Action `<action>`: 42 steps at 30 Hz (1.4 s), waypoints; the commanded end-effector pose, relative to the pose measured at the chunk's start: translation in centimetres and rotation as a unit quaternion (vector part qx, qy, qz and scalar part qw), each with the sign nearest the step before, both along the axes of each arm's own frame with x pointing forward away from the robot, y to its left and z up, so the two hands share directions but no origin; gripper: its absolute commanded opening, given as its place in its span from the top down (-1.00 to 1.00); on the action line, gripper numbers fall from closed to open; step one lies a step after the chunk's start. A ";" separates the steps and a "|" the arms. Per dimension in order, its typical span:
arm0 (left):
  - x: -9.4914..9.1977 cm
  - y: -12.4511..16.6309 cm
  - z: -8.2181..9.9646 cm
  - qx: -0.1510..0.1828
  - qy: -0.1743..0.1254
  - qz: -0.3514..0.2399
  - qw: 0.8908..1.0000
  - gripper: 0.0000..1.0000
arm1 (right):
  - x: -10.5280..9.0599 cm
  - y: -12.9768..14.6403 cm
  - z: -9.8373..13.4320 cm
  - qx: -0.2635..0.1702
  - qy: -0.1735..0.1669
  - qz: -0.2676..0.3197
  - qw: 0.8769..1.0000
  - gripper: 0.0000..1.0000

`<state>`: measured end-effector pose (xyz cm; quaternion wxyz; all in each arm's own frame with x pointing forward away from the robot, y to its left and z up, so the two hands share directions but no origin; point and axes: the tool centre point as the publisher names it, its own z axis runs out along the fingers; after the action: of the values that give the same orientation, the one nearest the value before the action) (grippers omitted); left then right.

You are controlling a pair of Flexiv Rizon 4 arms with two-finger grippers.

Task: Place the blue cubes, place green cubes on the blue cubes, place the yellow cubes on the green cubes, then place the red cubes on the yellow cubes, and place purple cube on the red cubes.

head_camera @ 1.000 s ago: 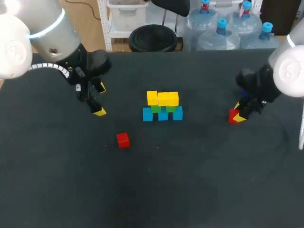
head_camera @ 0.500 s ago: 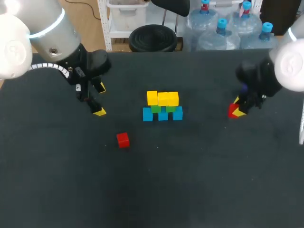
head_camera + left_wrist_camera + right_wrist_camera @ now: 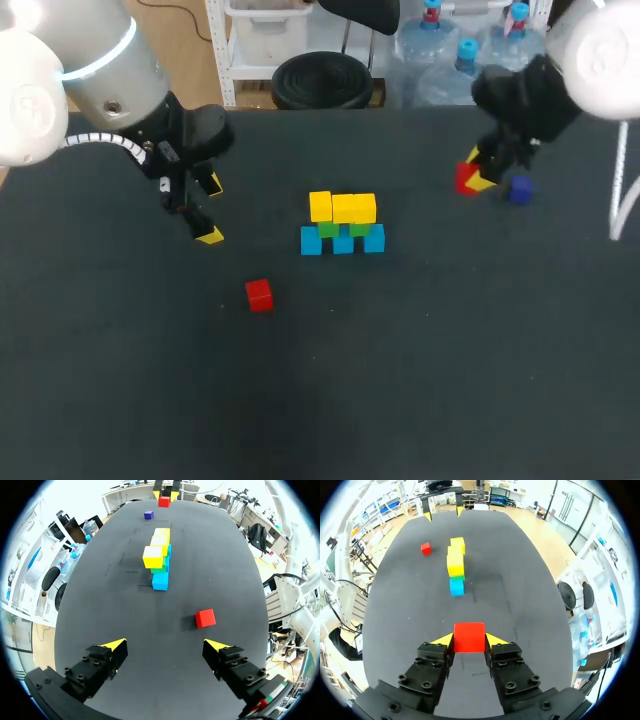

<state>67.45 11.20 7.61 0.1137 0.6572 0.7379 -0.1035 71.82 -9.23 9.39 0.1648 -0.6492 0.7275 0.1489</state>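
The right claw (image 3: pixel 469 642) pinches a small red cube (image 3: pixel 469 633) at the far right of the black worktop (image 3: pixel 450 350), near a small purple cube (image 3: pixel 518 189). The left claw (image 3: pixel 165 645) is spread wide and empty. The stack of blue, green and yellow cubes (image 3: pixel 343 222) stands mid-worktop, its green layer mostly hidden. A second red cube (image 3: pixel 259 294) lies near-left of it.

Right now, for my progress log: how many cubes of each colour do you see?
Blue cubes: 3
Green cubes: 2
Yellow cubes: 3
Red cubes: 2, one in the right gripper
Purple cube: 1
Total: 11
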 end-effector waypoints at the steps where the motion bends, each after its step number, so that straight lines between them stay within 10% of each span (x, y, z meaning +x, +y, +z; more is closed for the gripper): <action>1: 0.0 0.1 0.0 -0.001 0.000 -0.001 1.000 -1.00 | 0.7 2.2 0.3 -0.012 0.008 0.011 1.000 1.00; 42: 0.0 0.1 0.0 -0.001 0.000 -0.001 1.000 -1.00 | -1.9 11.8 1.6 0.008 -0.003 0.055 0.998 1.00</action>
<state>67.45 11.20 7.61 0.1137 0.6572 0.7379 -0.1035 69.67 2.22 11.10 0.1655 -0.6868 0.6892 0.1610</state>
